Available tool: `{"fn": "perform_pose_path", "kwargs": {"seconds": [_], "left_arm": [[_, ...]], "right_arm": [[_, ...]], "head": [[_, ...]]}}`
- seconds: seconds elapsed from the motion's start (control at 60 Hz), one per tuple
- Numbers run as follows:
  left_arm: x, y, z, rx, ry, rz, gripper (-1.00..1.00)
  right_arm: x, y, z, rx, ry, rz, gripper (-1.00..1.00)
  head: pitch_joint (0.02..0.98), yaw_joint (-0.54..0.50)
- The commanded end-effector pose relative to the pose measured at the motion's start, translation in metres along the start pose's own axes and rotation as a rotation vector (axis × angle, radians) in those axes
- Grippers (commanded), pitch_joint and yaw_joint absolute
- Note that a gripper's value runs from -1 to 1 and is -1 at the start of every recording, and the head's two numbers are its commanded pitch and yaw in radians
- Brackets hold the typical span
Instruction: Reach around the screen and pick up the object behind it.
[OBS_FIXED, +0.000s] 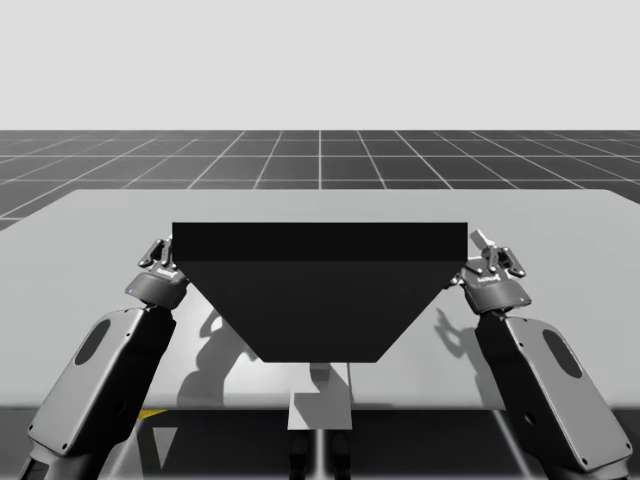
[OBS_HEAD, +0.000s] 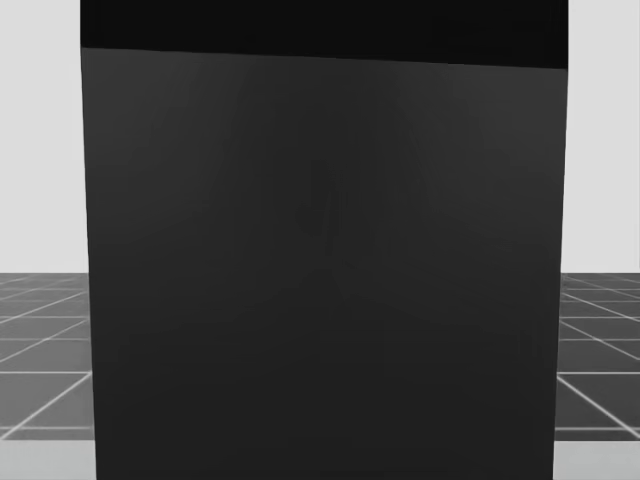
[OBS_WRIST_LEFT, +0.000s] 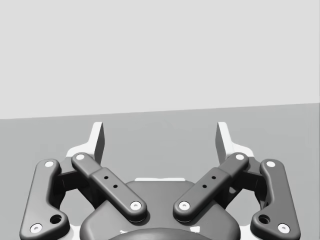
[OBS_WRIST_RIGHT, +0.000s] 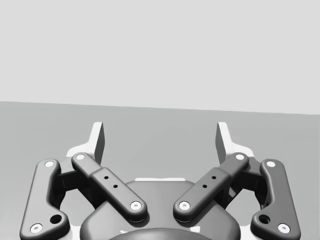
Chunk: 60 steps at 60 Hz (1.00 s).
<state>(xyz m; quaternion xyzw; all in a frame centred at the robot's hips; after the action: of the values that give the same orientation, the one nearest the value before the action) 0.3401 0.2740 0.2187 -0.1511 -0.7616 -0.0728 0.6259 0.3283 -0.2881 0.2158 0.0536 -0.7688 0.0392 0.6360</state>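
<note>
A dark upright screen (OBS_FIXED: 320, 290) stands across the middle of the grey table (OBS_FIXED: 90, 230) and blocks most of the head view as a dark panel (OBS_HEAD: 325, 260). Whatever lies behind it is hidden. My left gripper (OBS_FIXED: 160, 254) sits just off the screen's left end, and my right gripper (OBS_FIXED: 491, 256) just off its right end. In the left wrist view my left gripper (OBS_WRIST_LEFT: 160, 137) is open with bare table between its fingers. In the right wrist view my right gripper (OBS_WRIST_RIGHT: 160, 137) is open too, holding nothing.
The grey table reaches back to an edge (OBS_FIXED: 320, 192) with a dark gridded floor (OBS_FIXED: 320, 160) beyond. A small grey post (OBS_FIXED: 321, 395) stands at the table's near edge under the screen.
</note>
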Motion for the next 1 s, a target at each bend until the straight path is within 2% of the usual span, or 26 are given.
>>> {"fn": "perform_pose_path", "kwargs": {"seconds": [0.017,0.05,0.117,0.133,0.2,0.267,0.317,0.4,0.467,0.567,0.617,0.65,0.7,0.717,0.783,0.8,0.917,1.0], "left_arm": [[0.0,0.0,0.0,-0.001,0.0,-0.001,-1.0],[0.0,0.0,0.0,-0.002,0.0,-0.001,-1.0],[0.0,0.0,0.0,-0.004,0.001,-0.001,-1.0],[0.0,0.0,0.0,-0.006,0.001,-0.002,-1.0],[-0.001,-0.001,0.0,-0.016,0.007,-0.003,-1.0],[-0.001,-0.003,0.001,-0.037,0.023,-0.001,-1.0],[0.0,-0.004,0.001,-0.048,0.03,0.0,-1.0],[0.003,-0.008,0.005,-0.084,0.051,-0.011,-1.0],[0.006,-0.01,0.009,-0.11,0.061,-0.021,-1.0],[0.011,-0.011,0.014,-0.145,0.069,-0.033,-1.0],[0.014,-0.012,0.017,-0.163,0.075,-0.044,-1.0],[0.017,-0.012,0.021,-0.178,0.079,-0.064,-1.0],[0.02,-0.012,0.026,-0.197,0.082,-0.065,-1.0],[0.022,-0.011,0.03,-0.218,0.088,-0.069,-1.0],[0.024,-0.009,0.037,-0.245,0.096,-0.074,-1.0],[0.025,-0.008,0.042,-0.267,0.104,-0.076,-1.0],[0.03,-0.003,0.058,-0.35,0.133,-0.054,-1.0],[0.031,0.0,0.066,-0.398,0.157,-0.052,-1.0]], "right_arm": [[0.0,0.001,0.003,-0.004,0.001,0.01,-1.0],[0.001,0.002,0.003,0.0,-0.012,0.014,-1.0],[0.001,0.004,0.002,0.023,-0.029,0.0,-1.0],[0.001,0.006,0.002,0.024,-0.03,0.021,-1.0],[0.003,0.007,0.004,0.051,-0.032,0.046,-1.0],[0.006,0.006,0.007,0.099,-0.039,0.017,-1.0],[0.007,0.006,0.009,0.136,-0.045,0.023,-1.0],[0.011,0.006,0.012,0.217,-0.046,0.005,-1.0],[0.014,0.006,0.015,0.269,-0.044,0.015,-1.0],[0.017,0.007,0.021,0.337,-0.032,0.014,-1.0],[0.018,0.007,0.023,0.367,-0.023,-0.008,-1.0],[0.018,0.006,0.026,0.397,-0.014,-0.007,-1.0],[0.019,0.005,0.029,0.423,-0.009,-0.013,-1.0],[0.019,0.004,0.033,0.442,-0.012,-0.026,-1.0],[0.02,0.001,0.038,0.474,-0.013,-0.044,-1.0],[0.02,0.0,0.041,0.499,-0.011,-0.06,-1.0],[0.022,-0.005,0.056,0.573,-0.004,-0.117,-1.0],[0.024,-0.007,0.067,0.597,-0.001,-0.126,-1.0]], "head": [[0.074,0.0],[0.073,0.0],[0.074,0.0],[0.074,0.0],[0.074,0.0],[0.074,0.0],[0.071,0.0],[0.07,0.0],[0.074,0.0],[0.077,0.0],[0.078,0.0],[0.08,0.0],[0.08,0.0],[0.081,0.0],[0.082,0.0],[0.083,0.0],[0.084,0.0],[0.086,0.0]]}}
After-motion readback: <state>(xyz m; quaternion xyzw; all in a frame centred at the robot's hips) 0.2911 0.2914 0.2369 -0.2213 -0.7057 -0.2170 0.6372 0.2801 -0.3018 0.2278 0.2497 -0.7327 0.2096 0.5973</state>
